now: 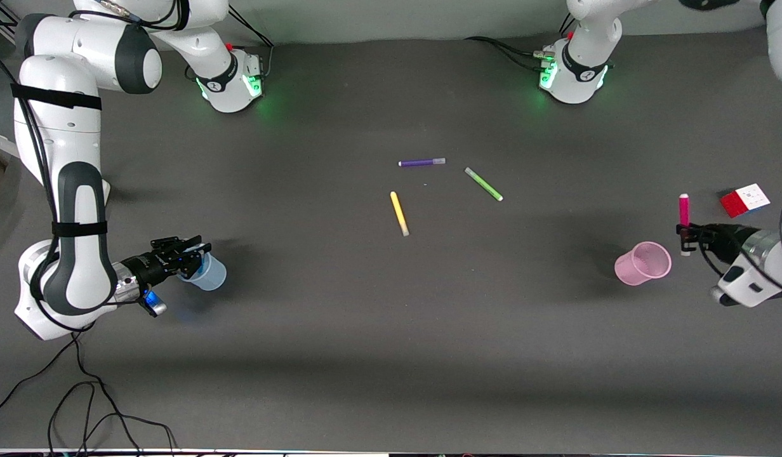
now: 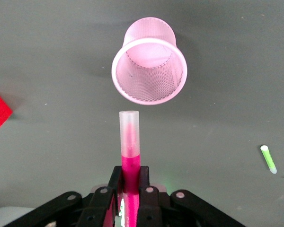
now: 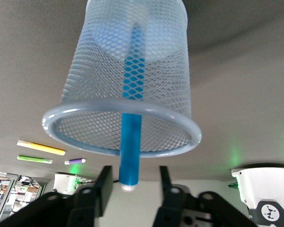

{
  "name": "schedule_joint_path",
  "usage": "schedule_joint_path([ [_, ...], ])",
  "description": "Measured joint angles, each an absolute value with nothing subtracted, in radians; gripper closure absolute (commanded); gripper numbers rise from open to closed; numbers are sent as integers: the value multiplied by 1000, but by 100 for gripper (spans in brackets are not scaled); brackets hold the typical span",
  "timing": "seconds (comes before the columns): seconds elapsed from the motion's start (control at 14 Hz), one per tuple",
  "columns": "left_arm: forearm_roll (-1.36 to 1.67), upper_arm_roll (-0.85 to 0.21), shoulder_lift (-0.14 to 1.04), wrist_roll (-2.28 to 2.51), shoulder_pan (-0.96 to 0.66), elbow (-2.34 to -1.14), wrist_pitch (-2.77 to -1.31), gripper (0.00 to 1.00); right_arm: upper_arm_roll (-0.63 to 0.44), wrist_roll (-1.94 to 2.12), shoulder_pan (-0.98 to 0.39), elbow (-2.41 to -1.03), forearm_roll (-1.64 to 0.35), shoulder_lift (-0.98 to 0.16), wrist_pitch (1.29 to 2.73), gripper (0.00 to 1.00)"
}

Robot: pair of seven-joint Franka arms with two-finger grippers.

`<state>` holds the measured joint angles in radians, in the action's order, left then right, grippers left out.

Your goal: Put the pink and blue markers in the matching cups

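Front view: we see the right gripper (image 1: 189,252) at the blue cup (image 1: 208,271), toward the right arm's end of the table. The left gripper (image 1: 685,233) is clamped on the pink marker (image 1: 683,211), held upright just beside the pink cup (image 1: 643,263), toward the left arm's end. A purple marker (image 1: 421,162), a green marker (image 1: 483,184) and a yellow marker (image 1: 399,213) lie mid-table, farther from the camera than both cups. A cube (image 1: 744,199) sits near the left gripper.

Left wrist view: the left gripper (image 2: 131,198) grips the pink marker (image 2: 129,142) by its body, pale cap pointing toward the pink cup (image 2: 149,71). The cup appears empty, so we judge this half not yet done.

Right wrist view: the blue marker (image 3: 132,118) stands in the blue cup (image 3: 128,71), its end protruding past the rim. The right gripper (image 3: 131,189) has its fingers spread wide, clear of the marker as far as this close view shows. We judge the blue half complete; only inserting the pink marker remains.
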<state>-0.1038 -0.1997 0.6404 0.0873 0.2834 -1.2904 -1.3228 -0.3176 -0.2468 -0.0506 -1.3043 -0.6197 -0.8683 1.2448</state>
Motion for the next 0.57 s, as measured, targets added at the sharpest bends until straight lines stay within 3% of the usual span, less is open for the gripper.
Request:
schedule_joint_path([
  [0.36,-105,-202,732,83,267,-1267,-1326,100,-323,-244,-42,-1270,-627,-837,1242,0],
  [0.57,-106,-202,769,83,257,-1259,-1350,100,-342,-222,-40,-1257,-618,-735,1240,0],
])
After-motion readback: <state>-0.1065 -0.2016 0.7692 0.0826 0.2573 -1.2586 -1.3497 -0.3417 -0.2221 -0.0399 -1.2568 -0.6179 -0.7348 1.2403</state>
